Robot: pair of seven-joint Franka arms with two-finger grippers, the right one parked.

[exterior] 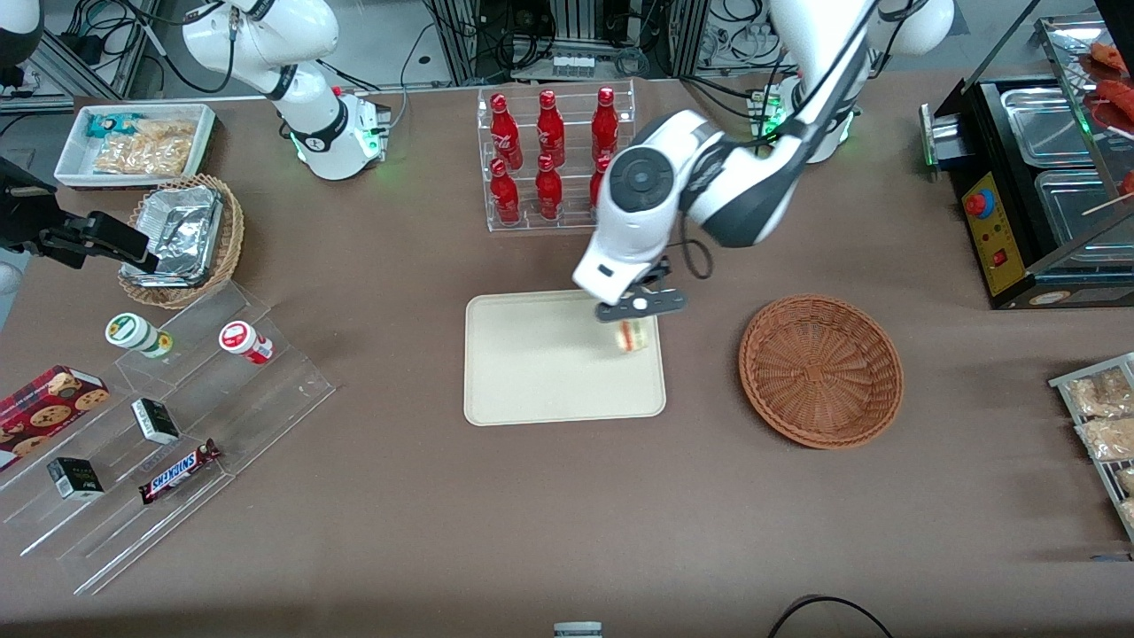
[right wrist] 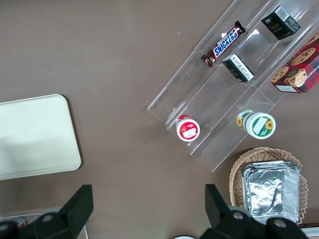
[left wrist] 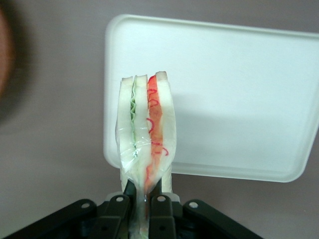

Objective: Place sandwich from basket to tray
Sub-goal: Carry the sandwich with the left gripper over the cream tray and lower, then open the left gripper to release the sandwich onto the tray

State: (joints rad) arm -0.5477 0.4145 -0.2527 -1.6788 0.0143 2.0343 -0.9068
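Gripper [exterior: 634, 326] clamped on sandwich [left wrist: 146, 134], hung over tray [exterior: 532, 372] edge nearest empty basket [exterior: 821, 369].

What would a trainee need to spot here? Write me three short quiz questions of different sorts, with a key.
1. True or false: the sandwich lies in the basket.
2. What do the gripper fingers hold?
3. The gripper is above: A) the tray B) the bottle rack C) the basket.

Key: 1. False; the basket holds nothing. 2. The sandwich, pinched at its narrow end. 3. A, over the tray's edge nearest the basket.
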